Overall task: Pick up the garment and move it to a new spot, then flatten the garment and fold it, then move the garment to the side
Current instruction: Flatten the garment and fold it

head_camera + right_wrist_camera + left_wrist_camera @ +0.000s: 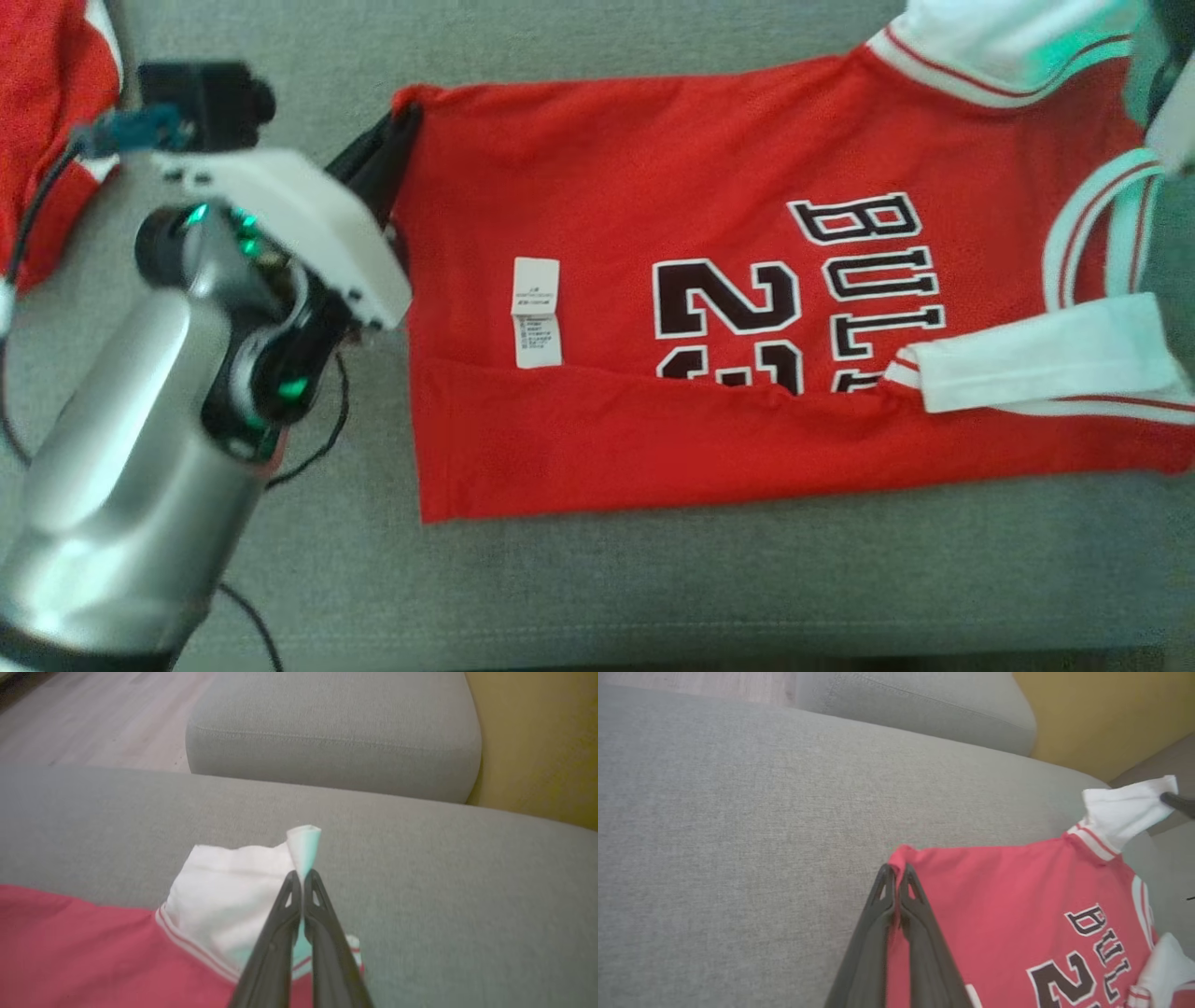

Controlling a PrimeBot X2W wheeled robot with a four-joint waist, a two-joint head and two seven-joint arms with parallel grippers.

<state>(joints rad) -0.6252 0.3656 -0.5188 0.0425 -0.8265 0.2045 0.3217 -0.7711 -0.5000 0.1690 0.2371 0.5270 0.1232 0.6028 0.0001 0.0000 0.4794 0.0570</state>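
Count from where I stand:
- 1 red jersey [607, 187], with 2 white sleeves [1046, 355] and 1 white label [537, 313] that's split into two panels.
- 1 more piece of red cloth [47, 112], cropped at the far-left edge. Probably a second garment, can't confirm.
- 2 grippers: left gripper [896, 873] and right gripper [302, 877], each with 2 dark fingers [871, 933].
- 1 silver arm [140, 448].
- 2 grey cushions: big cushion [93, 812] and smaller cushion [336, 732].
- Black cable [317, 439]: at least 1.
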